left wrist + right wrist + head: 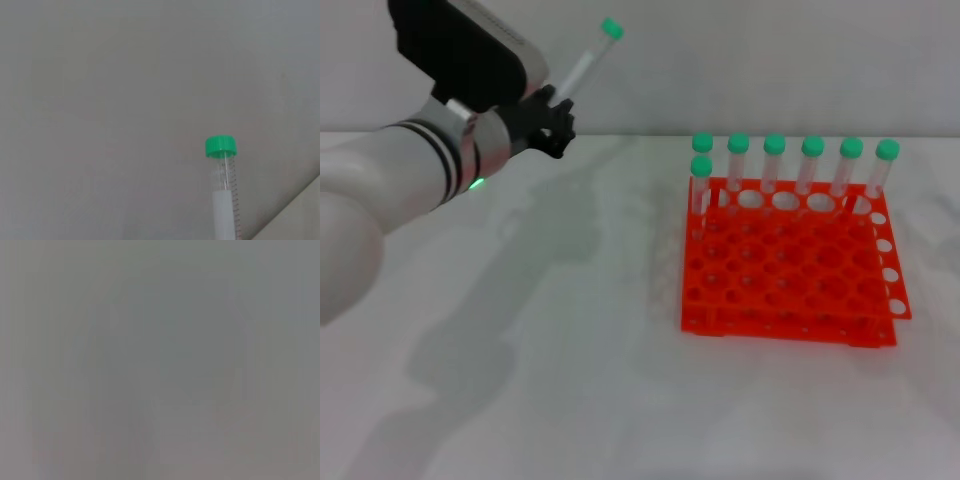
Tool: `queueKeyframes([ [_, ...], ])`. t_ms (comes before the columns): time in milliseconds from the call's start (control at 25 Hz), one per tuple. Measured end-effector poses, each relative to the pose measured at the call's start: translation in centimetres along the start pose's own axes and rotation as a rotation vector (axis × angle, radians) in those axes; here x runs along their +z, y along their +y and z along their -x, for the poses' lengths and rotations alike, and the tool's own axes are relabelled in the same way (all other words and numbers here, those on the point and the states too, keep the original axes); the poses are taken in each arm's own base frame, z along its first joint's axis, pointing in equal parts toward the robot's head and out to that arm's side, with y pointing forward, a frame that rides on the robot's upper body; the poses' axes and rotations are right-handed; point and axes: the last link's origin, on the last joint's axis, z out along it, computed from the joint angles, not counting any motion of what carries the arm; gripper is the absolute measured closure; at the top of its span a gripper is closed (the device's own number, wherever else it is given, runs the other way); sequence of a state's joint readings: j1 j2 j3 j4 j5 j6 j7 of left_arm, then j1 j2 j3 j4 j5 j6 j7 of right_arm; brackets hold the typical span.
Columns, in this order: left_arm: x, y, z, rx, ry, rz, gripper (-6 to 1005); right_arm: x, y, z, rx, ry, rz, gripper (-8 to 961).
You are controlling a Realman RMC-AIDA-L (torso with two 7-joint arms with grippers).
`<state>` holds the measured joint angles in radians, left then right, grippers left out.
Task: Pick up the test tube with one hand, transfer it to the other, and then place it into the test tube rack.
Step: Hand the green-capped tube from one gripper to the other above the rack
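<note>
My left gripper [552, 112], black-fingered on a thick white arm with black rings and a green light, is raised at the upper left of the head view. It is shut on the lower end of the test tube [585, 62], which tilts up and to the right with its mint-green cap on top. The left wrist view shows the same test tube [223, 190] against a plain grey wall. The orange-red test tube rack [790, 265] stands on the table at the right, apart from the gripper. My right gripper is out of view; the right wrist view shows only grey blur.
Several capped tubes [774, 165] stand in the rack's back row, and one more [700, 190] stands at its left edge. The white table [540, 360] stretches between the arm and the rack, with a wall behind.
</note>
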<state>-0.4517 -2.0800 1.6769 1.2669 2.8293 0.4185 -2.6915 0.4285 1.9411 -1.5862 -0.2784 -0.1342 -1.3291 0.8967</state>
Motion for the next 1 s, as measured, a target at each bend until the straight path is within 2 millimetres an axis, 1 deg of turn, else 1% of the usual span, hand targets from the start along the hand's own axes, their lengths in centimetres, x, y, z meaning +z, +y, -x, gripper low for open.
queueKeyframes([
  [320, 0.6, 2.3, -0.9, 0.08, 0.069, 0.034, 819, 1.4, 2.0, -0.7, 0.016, 0.025, 0.092, 76],
  [560, 0.7, 4.8, -1.1, 0.125, 0.14, 0.066, 819, 2.9, 3.3, -1.5, 0.008, 0.05, 0.139, 76],
  [760, 0.7, 5.9, -1.2, 0.139, 0.19, 0.073, 819, 4.3, 5.3, -2.7, 0.002, 0.099, 0.221, 76],
  [880, 0.5, 6.6, -1.5, 0.151, 0.229, 0.078, 819, 4.8, 6.1, -3.2, -0.002, 0.127, 0.256, 76],
  [1000, 0.3, 7.0, -1.7, 0.157, 0.251, 0.081, 820, 5.1, 6.4, -3.3, -0.003, 0.132, 0.271, 76],
])
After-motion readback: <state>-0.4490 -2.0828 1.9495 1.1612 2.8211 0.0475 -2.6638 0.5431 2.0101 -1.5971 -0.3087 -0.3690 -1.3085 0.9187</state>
